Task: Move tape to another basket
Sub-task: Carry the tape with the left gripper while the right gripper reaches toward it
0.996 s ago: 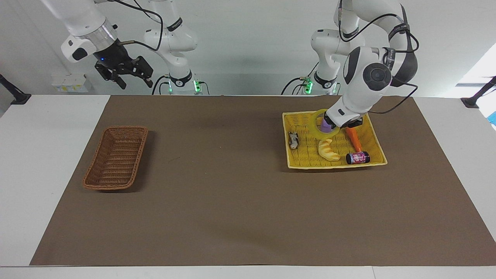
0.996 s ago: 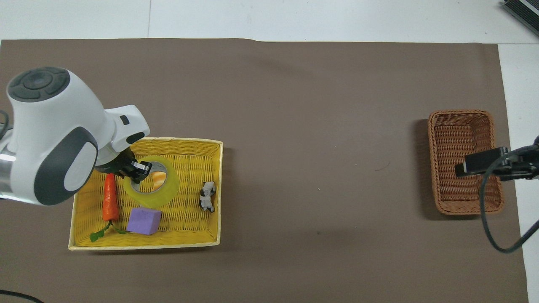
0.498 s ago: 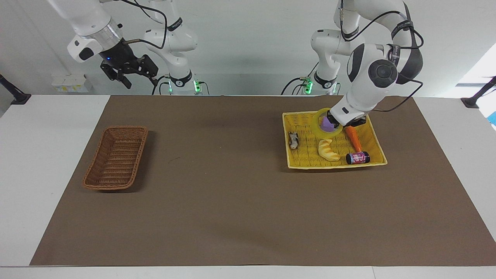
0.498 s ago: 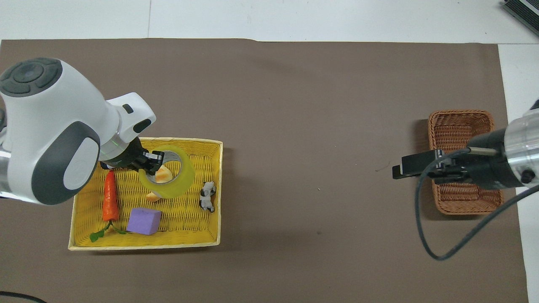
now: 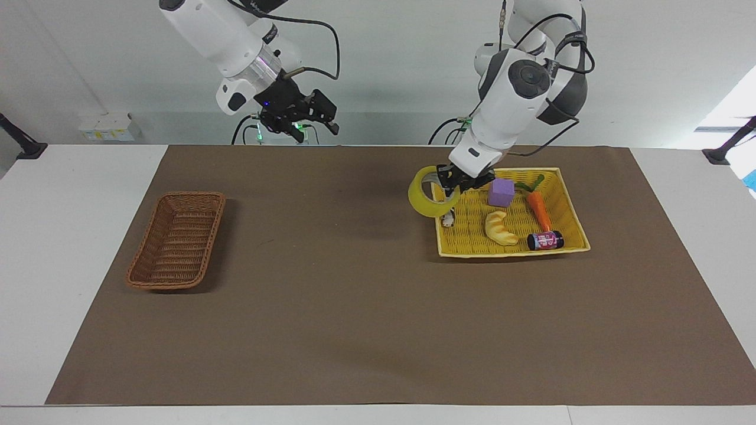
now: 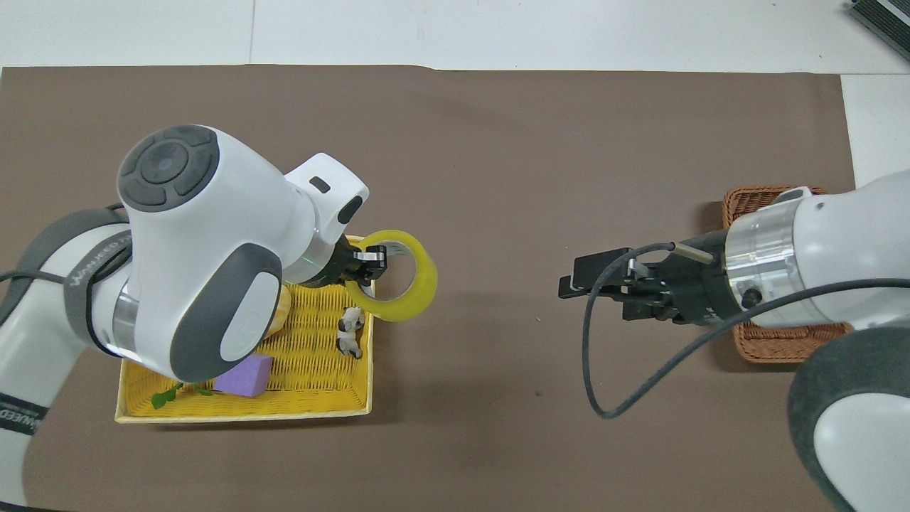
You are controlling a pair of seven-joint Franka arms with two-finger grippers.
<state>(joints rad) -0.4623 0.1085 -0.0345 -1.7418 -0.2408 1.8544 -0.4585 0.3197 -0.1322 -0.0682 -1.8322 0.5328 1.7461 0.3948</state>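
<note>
Midway — a carry caught in the air, set down item by item:

Tape: the yellow tape is held clear of the table, over the edge of the yellow basket that faces the right arm's end; the ring is hung off to one side, so that its open middle is left free.

Left gripper: the left gripper is clamped on the tape's wall, one finger inside the ring and one outside, as is seen in the overhead view; a grip through the hole is judged to be the surest hold on a wide roll.

Right gripper: the right gripper is held high over the mat's middle, near the robots' edge, its fingers spread apart and pointed toward the tape, a pose judged to suit a hand-over.

Basket: the brown wicker basket is set at the right arm's end of the table, well apart from the tape and with nothing seen in it.

Left in the yellow basket: a purple block, a carrot, a croissant toy, a small can and a cow figure are seen lying in it.

Step in hand: the tape is judged lifted out but not yet delivered.
</note>
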